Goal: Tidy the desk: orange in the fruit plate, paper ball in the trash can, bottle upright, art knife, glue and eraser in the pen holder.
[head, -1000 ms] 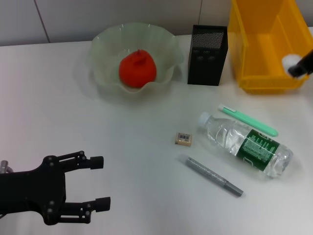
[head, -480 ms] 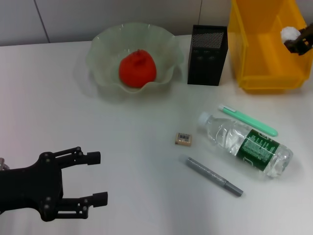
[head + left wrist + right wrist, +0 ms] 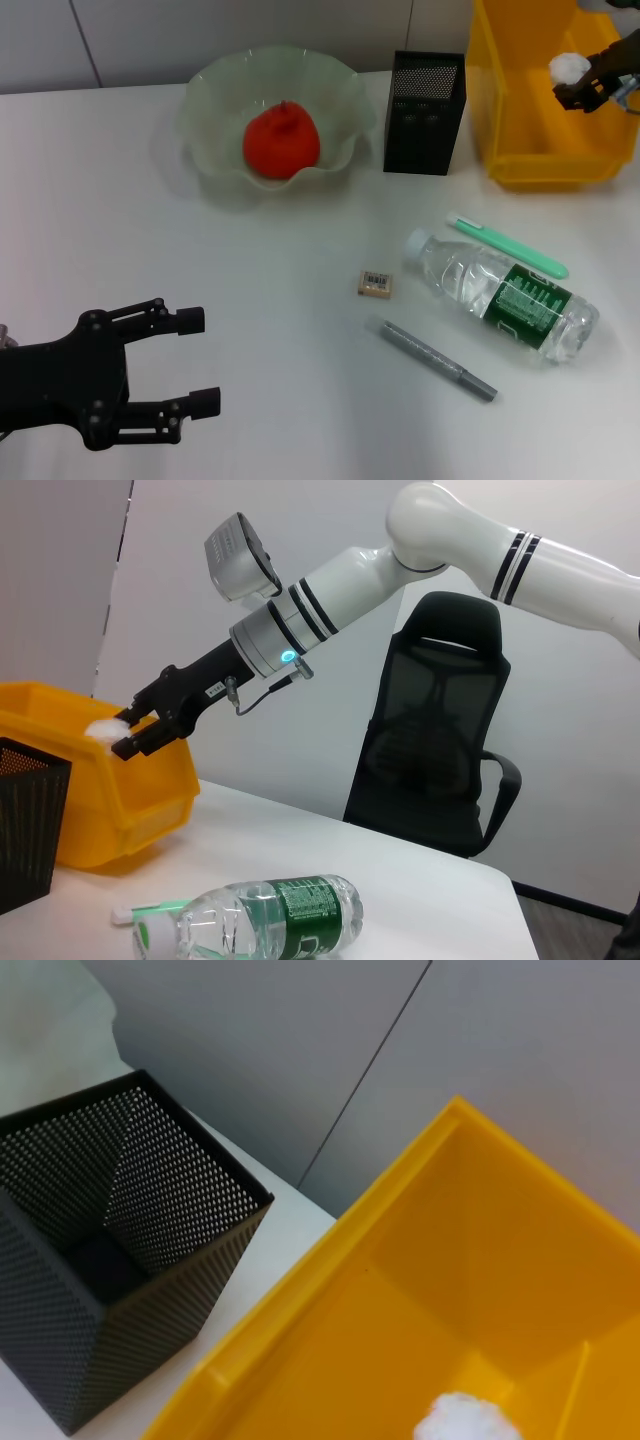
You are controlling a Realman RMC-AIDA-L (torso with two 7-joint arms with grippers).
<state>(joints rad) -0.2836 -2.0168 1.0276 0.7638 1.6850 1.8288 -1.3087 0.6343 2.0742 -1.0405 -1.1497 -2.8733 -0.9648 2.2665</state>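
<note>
My right gripper (image 3: 577, 84) is shut on the white paper ball (image 3: 569, 66) and holds it above the inside of the yellow trash can (image 3: 520, 140). The left wrist view shows the same grip, with the paper ball (image 3: 104, 729) over the trash can (image 3: 140, 790). In the pale-green fruit plate (image 3: 212, 92) lies the orange (image 3: 281, 140). The black mesh pen holder (image 3: 424, 100) stands between plate and bin. On its side lies the bottle (image 3: 505, 295), with the eraser (image 3: 375, 283), a mint-green art knife (image 3: 505, 246) and a grey glue stick (image 3: 437, 360) around it. My left gripper (image 3: 195, 362) hovers open at the near left.
The right wrist view looks down into the pen holder (image 3: 110, 1250) and the trash can (image 3: 470, 1290), with the paper ball (image 3: 465, 1422) at the picture's edge. A black office chair (image 3: 440, 750) stands beyond the table's right side.
My right gripper has carried the paper ball leftward from the bin's right wall to above its inside. The left gripper barely moved.
</note>
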